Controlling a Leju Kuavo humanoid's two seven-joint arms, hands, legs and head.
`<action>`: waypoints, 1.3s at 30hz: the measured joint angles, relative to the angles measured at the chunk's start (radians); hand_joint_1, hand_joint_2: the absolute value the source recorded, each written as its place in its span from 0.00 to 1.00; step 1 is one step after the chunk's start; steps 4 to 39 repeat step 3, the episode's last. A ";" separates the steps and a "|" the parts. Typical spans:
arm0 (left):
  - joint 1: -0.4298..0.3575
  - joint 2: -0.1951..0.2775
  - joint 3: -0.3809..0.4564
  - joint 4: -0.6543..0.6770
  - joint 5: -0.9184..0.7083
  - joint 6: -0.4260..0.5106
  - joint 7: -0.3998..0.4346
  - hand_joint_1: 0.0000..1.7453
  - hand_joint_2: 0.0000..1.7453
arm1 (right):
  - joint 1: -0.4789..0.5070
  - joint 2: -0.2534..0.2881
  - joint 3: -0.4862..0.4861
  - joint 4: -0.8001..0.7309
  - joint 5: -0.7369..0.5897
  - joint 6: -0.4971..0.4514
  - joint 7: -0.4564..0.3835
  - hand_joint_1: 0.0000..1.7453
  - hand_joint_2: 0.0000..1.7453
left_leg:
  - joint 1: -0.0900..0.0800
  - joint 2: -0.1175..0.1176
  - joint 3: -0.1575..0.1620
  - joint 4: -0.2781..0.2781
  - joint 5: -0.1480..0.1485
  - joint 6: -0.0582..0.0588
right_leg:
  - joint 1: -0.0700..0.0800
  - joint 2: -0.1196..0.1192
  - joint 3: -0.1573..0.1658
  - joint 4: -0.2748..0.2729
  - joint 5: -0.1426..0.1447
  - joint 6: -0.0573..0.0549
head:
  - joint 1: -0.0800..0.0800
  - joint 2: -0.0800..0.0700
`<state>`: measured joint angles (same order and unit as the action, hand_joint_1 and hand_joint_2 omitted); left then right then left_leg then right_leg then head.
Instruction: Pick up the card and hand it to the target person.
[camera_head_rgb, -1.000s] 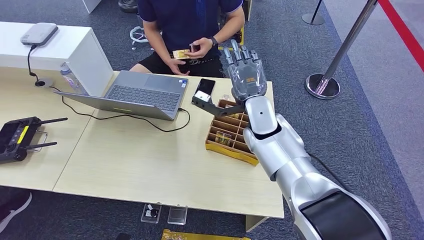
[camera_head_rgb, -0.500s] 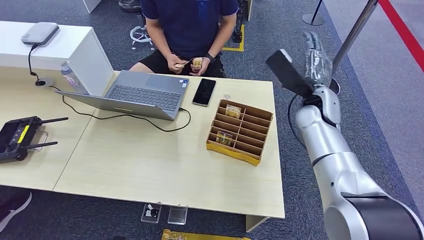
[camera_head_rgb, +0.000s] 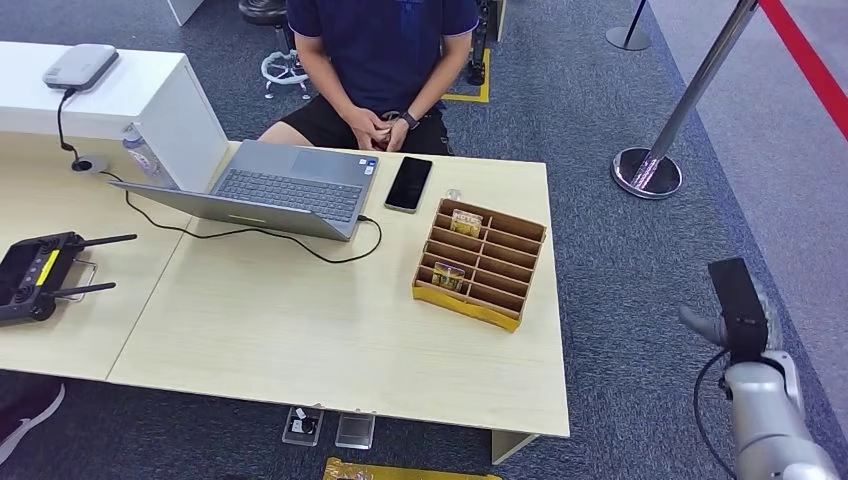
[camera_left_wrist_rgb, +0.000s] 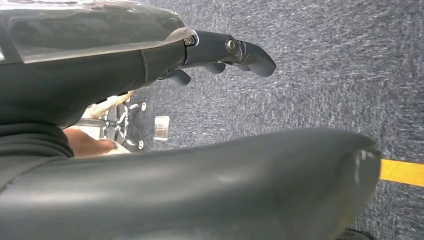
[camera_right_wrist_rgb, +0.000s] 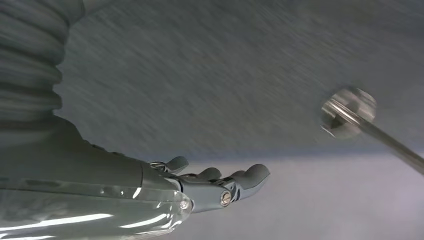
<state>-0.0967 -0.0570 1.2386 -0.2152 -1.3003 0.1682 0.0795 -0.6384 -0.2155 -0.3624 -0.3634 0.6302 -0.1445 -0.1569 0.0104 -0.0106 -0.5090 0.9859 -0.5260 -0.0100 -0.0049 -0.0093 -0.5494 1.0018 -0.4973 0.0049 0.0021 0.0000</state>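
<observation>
The person (camera_head_rgb: 380, 40) sits behind the table (camera_head_rgb: 300, 330) with both hands (camera_head_rgb: 385, 124) folded together at the lap; I cannot make out a card in them. Two cards (camera_head_rgb: 466, 222) (camera_head_rgb: 447, 276) stand in the brown compartment box (camera_head_rgb: 480, 262). My right arm (camera_head_rgb: 765, 410) hangs low beside the table's right end. In the right wrist view my right hand (camera_right_wrist_rgb: 210, 185) holds nothing, its fingers stretched out over the carpet. My left hand (camera_left_wrist_rgb: 220, 55) hangs over the floor, fingers loosely out and empty.
A laptop (camera_head_rgb: 270, 188) and a phone (camera_head_rgb: 408, 183) lie at the far edge, a black controller (camera_head_rgb: 35, 275) at the left. A stanchion (camera_head_rgb: 648, 170) stands on the carpet at the right. Small items (camera_head_rgb: 330, 428) lie on the floor below the table's front.
My right arm swung away from the person, out past the table's right end and down to my side. The person, who held a card, has drawn both hands together at the lap.
</observation>
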 joint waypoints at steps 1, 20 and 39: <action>0.000 0.001 0.002 0.000 0.001 0.000 0.002 0.00 0.00 | 0.041 -0.006 -0.019 0.012 -0.015 0.029 0.008 0.00 1.00 | 0.000 0.000 0.000 0.000 0.000 0.000 | 0.000 0.000 0.000 0.000 0.000 0.000 | 0.000 0.000; 0.000 0.001 0.005 0.000 0.002 0.003 0.003 0.00 0.00 | 0.100 -0.011 -0.046 0.029 -0.038 0.061 0.024 0.00 1.00 | 0.000 0.000 0.000 -0.001 0.000 0.000 | 0.000 0.000 -0.001 0.000 -0.001 0.000 | 0.000 0.000; 0.000 0.001 0.005 0.000 0.002 0.003 0.003 0.00 0.00 | 0.100 -0.011 -0.046 0.029 -0.038 0.061 0.024 0.00 1.00 | 0.000 0.000 0.000 -0.001 0.000 0.000 | 0.000 0.000 -0.001 0.000 -0.001 0.000 | 0.000 0.000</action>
